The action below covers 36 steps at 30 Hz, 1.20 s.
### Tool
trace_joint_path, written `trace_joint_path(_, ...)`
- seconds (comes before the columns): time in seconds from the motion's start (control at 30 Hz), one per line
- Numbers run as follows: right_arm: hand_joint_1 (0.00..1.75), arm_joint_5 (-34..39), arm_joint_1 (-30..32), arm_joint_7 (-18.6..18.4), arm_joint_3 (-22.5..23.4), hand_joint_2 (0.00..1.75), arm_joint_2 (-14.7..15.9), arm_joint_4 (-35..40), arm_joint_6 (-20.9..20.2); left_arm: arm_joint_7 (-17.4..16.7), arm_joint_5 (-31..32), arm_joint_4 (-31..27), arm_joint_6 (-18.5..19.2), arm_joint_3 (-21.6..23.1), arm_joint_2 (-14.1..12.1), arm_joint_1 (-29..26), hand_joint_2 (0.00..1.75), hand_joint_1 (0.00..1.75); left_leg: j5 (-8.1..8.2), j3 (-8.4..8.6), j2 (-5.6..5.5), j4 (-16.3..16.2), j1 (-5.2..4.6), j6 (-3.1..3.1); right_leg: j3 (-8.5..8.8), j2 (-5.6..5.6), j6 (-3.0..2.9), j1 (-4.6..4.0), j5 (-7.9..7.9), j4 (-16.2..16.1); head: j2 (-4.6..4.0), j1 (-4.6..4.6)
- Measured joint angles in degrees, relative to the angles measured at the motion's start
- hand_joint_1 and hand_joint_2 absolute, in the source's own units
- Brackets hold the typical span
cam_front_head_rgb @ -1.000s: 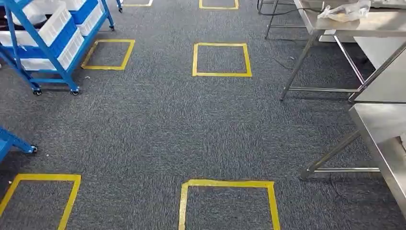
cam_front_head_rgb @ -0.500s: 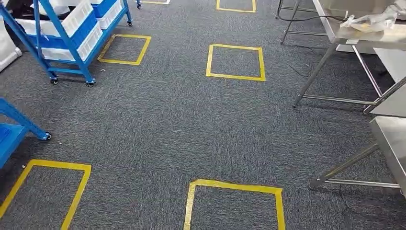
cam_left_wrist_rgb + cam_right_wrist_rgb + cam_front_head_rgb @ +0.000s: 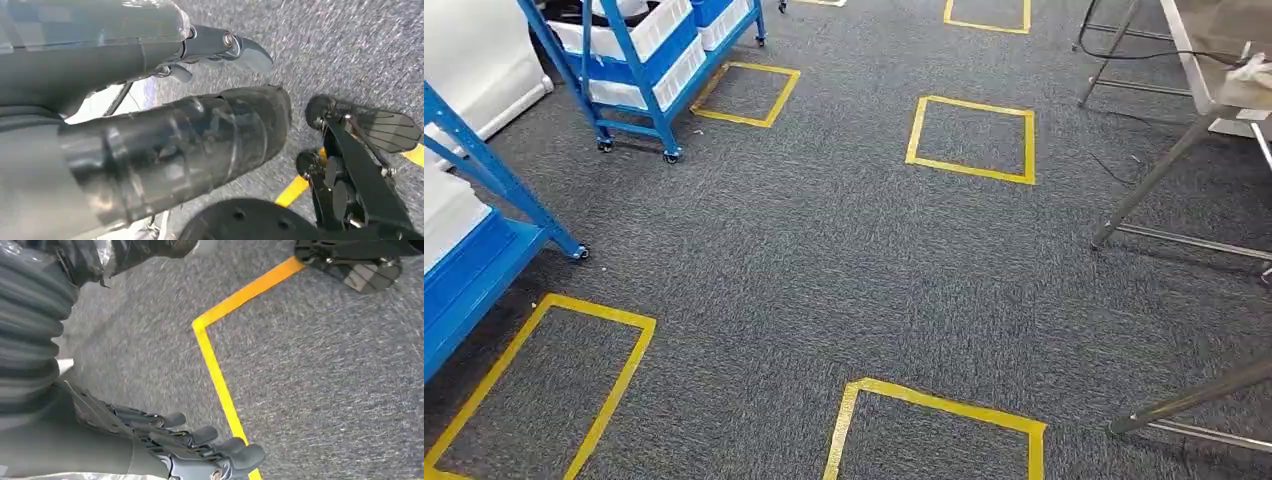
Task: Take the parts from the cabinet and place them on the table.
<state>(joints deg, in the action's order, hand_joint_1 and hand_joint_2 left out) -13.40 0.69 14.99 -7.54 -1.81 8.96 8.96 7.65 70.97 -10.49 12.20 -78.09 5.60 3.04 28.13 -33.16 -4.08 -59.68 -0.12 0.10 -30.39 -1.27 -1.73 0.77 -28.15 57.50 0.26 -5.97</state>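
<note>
Ahead, grey carpet open between blue cart, table legs.

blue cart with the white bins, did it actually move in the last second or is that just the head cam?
No. The blue cart keeps its place beside the yellow floor square; both slid right together, so the camera turned.

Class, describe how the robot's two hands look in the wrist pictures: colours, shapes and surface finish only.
The left hand has a thick, glossy dark grey thumb and a slimmer grey metal finger with a round pivot screw. The right hand shows a grey ribbed cover and dark, rounded-tipped fingers lined up side by side.
</note>
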Motion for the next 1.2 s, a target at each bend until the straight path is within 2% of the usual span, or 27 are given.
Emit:
trace_joint_path(0.07, 0.00, 0.0, 0.3, 0.0, 0.0, 1.75, 0.0, 0.0, 0.1, 0.0, 0.0, 0.0, 0.0, 0.0, 0.0, 0.2, 0.00, 0.00, 4.40, -3.85, 2.71, -7.7, 0.34, -0.50, 0.04, 1.69, -0.57, -0.22, -0.05, 0.0, 0.00, 0.09)
trace_joint_path(0.1, 0.00, 0.0, 0.4, 0.0, 0.0, 1.75, 0.0, 0.0, 0.1, 0.0, 0.0, 0.0, 0.0, 0.0, 0.0, 0.3, 0.00, 0.00, 6.13, -5.86, 3.16, -11.9, 0.52, -0.79, 0.05, 2.53, -0.65, -0.34, -0.17, 0.0, 0.00, 0.06)
trace_joint_path(0.13, 0.00, -0.1, 0.4, 0.0, 0.0, 1.75, 0.0, -0.1, 0.1, 0.0, 0.0, 0.0, 0.0, 0.0, 0.0, 0.3, 0.00, 0.00, 7.10, -7.45, 3.39, -15.1, 0.75, -1.03, 0.04, 3.33, -0.64, -0.40, -0.24, 0.1, 0.00, 0.11)
trace_joint_path(0.17, 0.00, -0.1, 0.3, 0.0, 0.0, 1.75, 0.0, -0.1, 0.1, 0.0, 0.0, 0.0, 0.0, 0.0, 0.0, 0.2, 0.00, 0.00, 6.48, -7.71, 3.60, -15.6, 0.95, -1.24, 0.09, 4.02, -0.57, -0.39, -0.33, 0.1, 0.00, 0.09)
trace_joint_path(0.2, 0.00, -0.1, 0.3, 0.0, 0.0, 1.75, 0.0, -0.1, 0.1, -0.1, 0.0, 0.0, 0.0, 0.0, 0.0, 0.2, 0.00, 0.00, 4.91, -6.72, 3.77, -13.8, 1.13, -1.43, 0.16, 4.59, -0.44, -0.38, -0.44, 0.1, 0.00, 0.11)
trace_joint_path(0.27, 0.00, -0.2, 0.2, 0.0, -0.2, 1.75, -0.2, -0.1, 0.1, -0.1, -0.1, 0.0, -0.2, 0.0, 0.0, 0.0, 0.00, 0.00, -0.29, -1.33, 5.33, -3.7, 1.34, -1.58, 0.64, 5.86, 0.05, -0.23, -0.91, 0.3, 0.00, 0.11)
trace_joint_path(0.3, 0.00, -0.2, 0.3, 0.0, -0.3, 1.75, -0.2, -0.1, 0.1, -0.1, -0.1, 0.0, -0.2, 0.0, 0.0, 0.1, 0.00, 0.00, -1.27, 1.16, 8.60, 1.2, 1.28, -1.43, 0.87, 6.44, 0.47, -0.32, -1.24, 0.5, 0.00, 0.09)
trace_joint_path(0.33, 0.00, -0.3, 0.3, 0.0, -0.4, 1.75, -0.2, -0.1, 0.1, -0.1, -0.2, 0.0, -0.2, 0.0, 0.0, 0.3, 0.00, 0.00, -0.94, 1.50, 8.51, 1.7, 0.70, -0.98, 0.79, 6.94, 0.96, -0.68, -1.69, 1.0, 0.00, 0.07)
trace_joint_path(0.43, 0.00, -0.4, -0.2, 0.0, -0.6, 1.75, -0.3, -0.1, 0.1, -0.1, -0.2, 0.0, -0.2, 0.0, 0.0, 0.1, 0.00, 0.00, -1.00, 0.83, 6.52, 1.7, 0.31, -0.01, 1.36, 8.47, 1.67, -0.57, -1.68, 0.6, 0.00, 0.07)
trace_joint_path(0.47, 0.00, -0.5, -0.4, 0.0, -0.7, 1.75, -0.3, 0.0, 0.1, -0.1, -0.2, 0.0, -0.2, 0.0, 0.0, 0.1, 0.00, 0.00, -1.40, 1.69, 5.81, 2.3, 0.76, 0.63, 1.48, 8.77, 2.15, -0.45, -2.05, 0.7, 0.02, 0.04)
trace_joint_path(0.5, 0.00, -0.6, -0.3, 0.0, -0.7, 1.75, -0.3, 0.0, 0.1, -0.2, -0.2, 0.0, -0.2, 0.0, 0.0, 0.1, 0.00, 0.00, -1.56, 1.74, 5.38, 2.6, 0.92, 0.94, 1.60, 5.58, 2.53, 0.02, -2.82, 1.7, 0.00, 0.00)
trace_joint_path(0.53, 0.00, -0.8, -0.3, 0.0, -0.8, 1.75, -0.3, 0.0, 0.2, -0.2, -0.2, 0.0, -0.2, -0.1, 0.0, 0.1, 0.00, 0.00, -1.66, 1.67, 4.98, 2.6, 0.96, 1.32, 0.33, 3.19, 2.47, 0.04, -4.90, 4.3, 0.00, 0.02)
trace_joint_path(0.57, 0.00, -0.9, -0.3, -0.1, -0.9, 1.75, -0.3, 0.0, 0.2, -0.3, -0.2, 0.0, -0.2, -0.1, 0.0, 0.3, 0.00, 0.00, -1.68, 1.58, 4.42, 2.6, 0.94, 1.50, -1.72, 2.08, 2.49, 0.06, -7.33, 8.6, 0.00, 0.02)
trace_joint_path(0.63, 0.00, -1.0, 0.0, -0.1, -0.9, 1.75, -0.3, 0.0, 0.2, -0.3, -0.3, 0.0, -0.3, -0.1, 0.0, 0.3, 0.00, 0.00, -1.69, 1.42, 3.01, 2.6, 0.76, 1.64, -6.21, 1.53, 2.52, 0.03, -10.86, 17.5, 0.00, 0.04)
trace_joint_path(0.67, 0.00, -1.0, 0.0, -0.2, -1.0, 1.75, -0.4, 0.0, 0.2, -0.4, -0.3, 0.0, -0.3, -0.1, 0.0, 0.3, 0.00, 0.00, -1.69, 1.42, 2.28, 2.5, 0.71, 1.64, -7.18, 1.50, 2.47, 0.03, -10.71, 19.1, 0.00, 0.04)
trace_joint_path(0.7, 0.00, -1.0, 0.0, -0.2, -1.0, 1.75, -0.4, 0.0, 0.2, -0.4, -0.3, 0.0, -0.3, -0.1, 0.0, 0.2, 0.00, 0.00, -1.68, 1.54, 1.30, 2.4, 0.69, 1.63, -6.77, 1.47, 2.37, 0.03, -8.70, 17.7, 0.00, 0.04)
trace_joint_path(0.77, 0.00, -1.0, 0.0, -0.2, -1.0, 1.75, -0.4, 0.0, 0.2, -0.4, -0.3, 0.0, -0.3, -0.1, 0.0, 0.2, 0.00, 0.00, -1.56, 1.67, -0.46, 2.1, 0.75, 1.44, -2.96, 0.58, 2.02, 0.10, -2.81, 8.6, 0.00, 0.04)
trace_joint_path(0.8, 0.00, -1.0, 0.2, -0.2, -1.0, 1.75, -0.3, 0.0, 0.2, -0.4, -0.3, 0.0, -0.3, -0.1, 0.0, 0.2, 0.00, 0.00, -1.43, 1.55, -1.12, 1.9, 0.82, 1.24, -1.06, -1.71, 1.88, 0.26, -0.54, 3.9, 0.00, 0.00)
trace_joint_path(0.83, 0.00, -1.0, 0.3, -0.2, -1.0, 1.75, -0.3, -0.1, 0.2, -0.4, -0.3, 0.0, -0.3, -0.1, 0.0, 0.3, 0.00, 0.00, -1.30, 1.07, -1.70, 1.5, 0.55, 0.86, -0.68, -4.85, 1.79, 0.32, -1.36, 2.4, 0.00, 0.04)
trace_joint_path(0.9, 0.00, -1.0, 0.0, -0.2, -1.0, 1.75, -0.4, -0.2, 0.2, -0.4, -0.3, 0.0, -0.3, -0.1, 0.0, 0.3, 0.00, 0.00, -1.53, 0.56, -2.85, 1.4, 0.83, 0.07, -0.80, -3.64, 1.79, 0.05, -1.23, 2.2, 0.00, 0.04)
trace_joint_path(0.97, 0.00, -1.0, -0.2, -0.2, -1.0, 1.75, -0.5, -0.2, 0.2, -0.4, -0.3, 0.0, -0.3, -0.2, 0.0, 0.0, 0.00, 0.00, -1.93, 0.15, -4.53, 1.9, 0.90, -0.95, -0.52, -2.17, 1.03, 0.28, -0.91, 1.7, 0.00, 0.07)
trace_joint_path(1.0, 0.00, -1.0, -0.2, -0.2, -1.1, 1.75, -0.7, -0.2, 0.2, -0.4, -0.3, 0.0, -0.3, -0.2, 0.1, 0.0, 0.00, 0.00, -1.49, 0.15, -2.32, 1.2, 1.00, -0.93, -0.28, -1.18, 0.56, 0.54, -0.61, 1.2, 0.00, 0.04)
trace_joint_path(1.03, 0.00, -1.0, 0.0, -0.2, -1.1, 1.75, -0.7, -0.2, 0.2, -0.5, -0.3, 0.0, -0.3, -0.2, 0.1, 0.1, 0.00, 0.00, -0.03, -0.69, 0.93, -0.7, 0.56, -1.02, -0.12, -0.58, 0.12, 0.38, -0.59, 0.9, 0.00, 0.22)
trace_joint_path(1.07, 0.00, -1.0, 0.2, -0.2, -1.1, 1.75, -0.7, -0.2, 0.2, -0.5, -0.4, 0.0, -0.3, -0.2, 0.1, 0.3, 0.00, 0.00, 2.09, -2.51, 2.38, -4.3, 0.76, -1.16, -0.13, 0.40, -0.26, 0.18, -0.64, 0.9, 0.00, 0.17)
trace_joint_path(1.13, 0.00, -1.0, 0.4, -0.2, -1.0, 1.75, -0.7, -0.3, 0.2, -0.5, -0.3, 0.0, -0.3, -0.3, 0.1, 0.4, 0.00, 0.00, 5.98, -6.78, 3.38, -13.2, 0.91, -1.50, -0.17, 2.37, -0.51, -0.20, -0.84, 1.0, 0.00, 0.20)
trace_joint_path(1.17, 0.00, -1.0, 0.4, -0.2, -1.1, 1.75, -0.7, -0.3, 0.2, -0.5, -0.3, 0.0, -0.3, -0.4, 0.1, 0.4, 0.00, 0.00, 6.27, -7.77, 3.53, -15.4, 0.91, -1.62, -0.16, 3.18, -0.54, -0.29, -0.93, 1.1, 0.00, 0.22)
trace_joint_path(1.2, 0.00, -1.0, 0.4, -0.2, -1.1, 1.75, -0.7, -0.3, 0.2, -0.5, -0.3, 0.0, -0.3, -0.4, 0.1, 0.3, 0.00, 0.00, 5.22, -7.36, 3.66, -14.9, 0.90, -1.66, -0.14, 3.99, -0.53, -0.35, -1.09, 1.1, 0.00, 0.22)
